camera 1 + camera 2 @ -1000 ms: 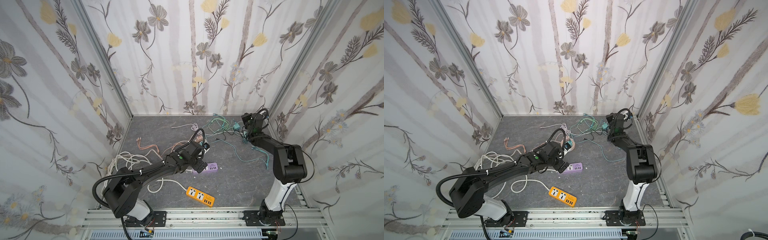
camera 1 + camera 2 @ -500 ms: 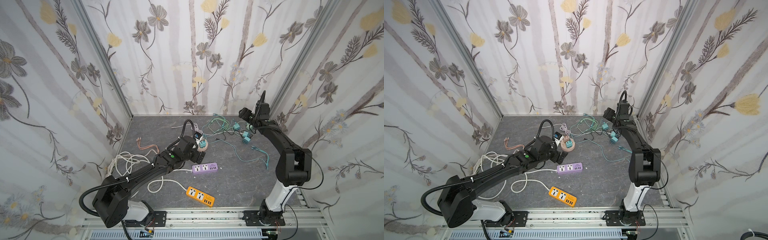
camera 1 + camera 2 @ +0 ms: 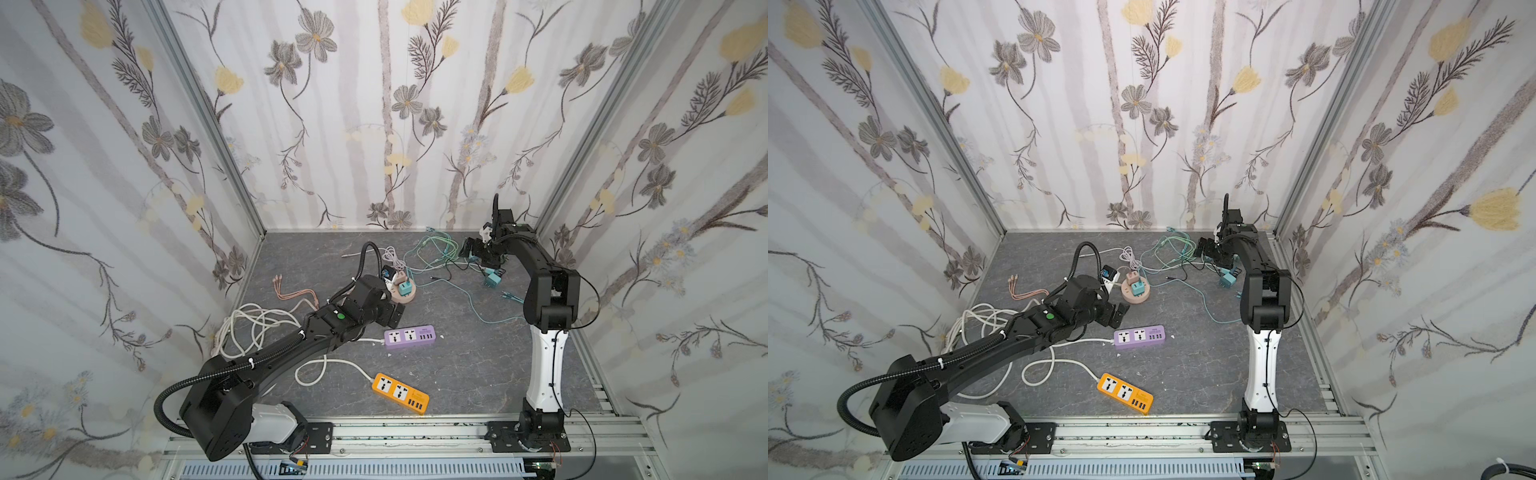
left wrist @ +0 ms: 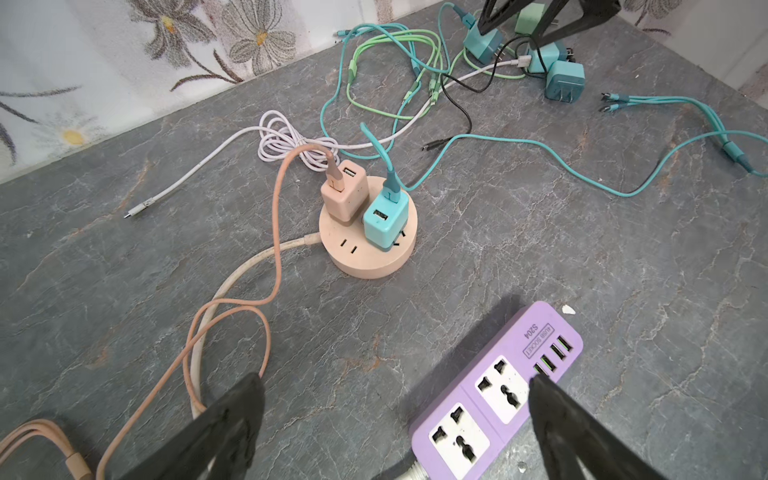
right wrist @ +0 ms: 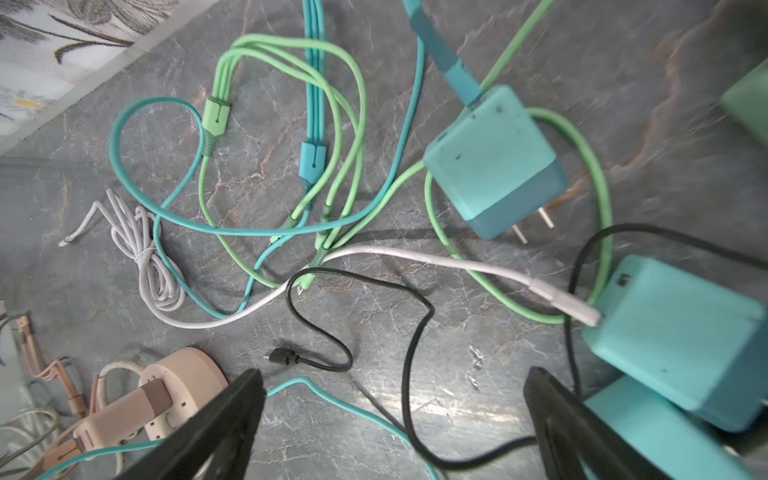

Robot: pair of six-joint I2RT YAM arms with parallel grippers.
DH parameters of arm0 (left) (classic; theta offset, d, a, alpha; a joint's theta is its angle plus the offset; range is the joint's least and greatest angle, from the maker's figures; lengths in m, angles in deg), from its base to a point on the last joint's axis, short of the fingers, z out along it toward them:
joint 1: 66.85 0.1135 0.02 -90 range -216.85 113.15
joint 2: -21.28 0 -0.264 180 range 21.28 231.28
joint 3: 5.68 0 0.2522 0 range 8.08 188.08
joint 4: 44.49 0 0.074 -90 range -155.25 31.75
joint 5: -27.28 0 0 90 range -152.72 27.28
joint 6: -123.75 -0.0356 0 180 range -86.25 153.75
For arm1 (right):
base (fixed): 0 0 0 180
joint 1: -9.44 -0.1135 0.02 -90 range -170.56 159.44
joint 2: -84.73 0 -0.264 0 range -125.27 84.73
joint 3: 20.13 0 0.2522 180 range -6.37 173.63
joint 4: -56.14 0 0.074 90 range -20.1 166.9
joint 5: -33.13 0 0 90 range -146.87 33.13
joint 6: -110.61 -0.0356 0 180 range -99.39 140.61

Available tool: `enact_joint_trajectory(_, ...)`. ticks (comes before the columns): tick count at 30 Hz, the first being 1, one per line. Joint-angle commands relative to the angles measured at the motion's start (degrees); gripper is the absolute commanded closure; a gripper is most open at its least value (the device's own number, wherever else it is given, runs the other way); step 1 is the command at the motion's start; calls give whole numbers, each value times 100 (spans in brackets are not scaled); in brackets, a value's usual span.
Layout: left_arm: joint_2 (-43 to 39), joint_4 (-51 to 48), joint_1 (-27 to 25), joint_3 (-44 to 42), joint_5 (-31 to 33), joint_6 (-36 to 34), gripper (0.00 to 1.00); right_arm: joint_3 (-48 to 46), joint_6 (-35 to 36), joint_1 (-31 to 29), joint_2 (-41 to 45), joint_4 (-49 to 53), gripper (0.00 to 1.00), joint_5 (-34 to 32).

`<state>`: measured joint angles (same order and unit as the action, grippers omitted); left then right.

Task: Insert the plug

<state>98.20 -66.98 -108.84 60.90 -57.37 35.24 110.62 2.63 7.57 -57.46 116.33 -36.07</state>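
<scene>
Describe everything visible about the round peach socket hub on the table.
The round socket hub is a low, peach-coloured disc of matte-looking plastic, lying flat on the grey table. Two cube adapters stand plugged into its top, side by side: a peach adapter with a peach cable in it and a teal adapter with a teal cable. One two-slot outlet on top is free. A thick cream cord leaves its side.

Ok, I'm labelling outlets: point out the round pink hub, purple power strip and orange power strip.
round pink hub (image 4: 365, 255): left wrist view, bare top by free slots.
purple power strip (image 4: 496, 390): left wrist view, socket nearest USB ports.
orange power strip (image 3: 400, 393): in a top view, top face.
</scene>
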Motion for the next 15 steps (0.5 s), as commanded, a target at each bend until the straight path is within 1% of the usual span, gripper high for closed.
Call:
enact_joint_trajectory(1, -13, 210, 50, -26, 92, -27, 0, 27, -119, -39, -49, 296, 3, 374)
enact_joint_trajectory(4, 49, 265, 110, -39, 56, -35, 0, 7, -10, -85, 15, 411, 5, 33)
enact_joint_trajectory(6, 89, 265, 126, -26, 63, -61, 0, 11, -44, -99, 25, 445, 10, -139)
enact_joint_trajectory(8, 122, 271, 130, -8, 110, -71, 0, 162, -125, -136, -61, 566, 25, -255)
enact_joint_trajectory(9, 124, 283, 130, -8, 143, -81, 0, 293, -161, -167, -120, 682, 29, -370)
enact_joint_trajectory(10, 128, 293, 132, -9, 166, -79, 0, 458, -151, -218, -201, 834, 31, -525)
enact_joint_trajectory(13, 56, 392, 133, -84, 268, -71, 0, 758, -127, -346, -344, 1106, 28, -920)
enact_joint_trajectory(15, 11, 488, 139, -159, 274, -48, 0, 719, -117, -382, -300, 1112, 27, -1010)
